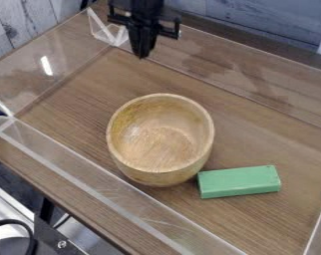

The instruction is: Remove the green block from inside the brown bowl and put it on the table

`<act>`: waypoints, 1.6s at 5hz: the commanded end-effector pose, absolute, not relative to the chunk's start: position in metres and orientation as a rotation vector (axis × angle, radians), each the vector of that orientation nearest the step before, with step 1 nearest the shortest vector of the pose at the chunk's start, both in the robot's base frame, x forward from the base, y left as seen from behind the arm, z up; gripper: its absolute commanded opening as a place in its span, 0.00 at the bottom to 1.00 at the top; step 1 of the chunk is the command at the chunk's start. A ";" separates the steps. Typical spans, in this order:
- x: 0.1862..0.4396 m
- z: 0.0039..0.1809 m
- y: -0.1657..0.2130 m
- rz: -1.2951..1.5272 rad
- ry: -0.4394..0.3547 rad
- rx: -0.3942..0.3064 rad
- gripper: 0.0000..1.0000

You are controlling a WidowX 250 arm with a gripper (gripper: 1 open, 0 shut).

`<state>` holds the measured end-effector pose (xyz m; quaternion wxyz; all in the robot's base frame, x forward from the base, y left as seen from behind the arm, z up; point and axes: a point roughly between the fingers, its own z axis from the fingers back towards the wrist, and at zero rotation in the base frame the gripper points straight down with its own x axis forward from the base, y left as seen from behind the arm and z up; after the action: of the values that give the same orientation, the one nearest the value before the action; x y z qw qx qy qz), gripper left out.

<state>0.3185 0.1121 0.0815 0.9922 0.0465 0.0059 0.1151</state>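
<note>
A brown wood-grain tabletop (70, 98) fills most of the camera view, with low clear acrylic walls (90, 192) along its borders and a patch of grey, wavy-patterned background beyond its upper-left corner. Near the tabletop's middle, the round tan bowl (160, 138) is seen upright, its smooth interior bare to the bottom. The green block (239, 181) is found outside it, lying flat on the wood just beside the bowl's lower-right side, nearer the tabletop's lower-right part; whether the two are touching at the near corner cannot be told for certain. By this arrangement the task is judged to be complete: the block has been taken out and is supported by the table, and nothing further seems to be required except that the arm be kept out of the way. The dark gripper (144, 50) is seen over the tabletop's upper edge, its fingers pointed downward and brought together, with nothing visibly clamped between them. The block lies well apart from the jaws, below and to the right in the view, with the bowl partly between.
</note>
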 end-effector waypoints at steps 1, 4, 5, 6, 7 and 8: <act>0.340 0.104 0.109 0.229 -0.037 0.114 0.00; 0.348 0.078 0.107 0.260 0.013 0.160 0.00; 0.341 0.110 0.101 0.265 -0.028 0.163 0.00; 0.338 0.102 0.101 0.271 -0.017 0.169 0.00; 0.343 0.090 0.103 0.227 -0.004 0.166 0.00; 0.347 0.076 0.106 0.184 0.012 0.163 0.00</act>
<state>0.3367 0.1018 0.0545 0.9923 0.0740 0.0432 0.0897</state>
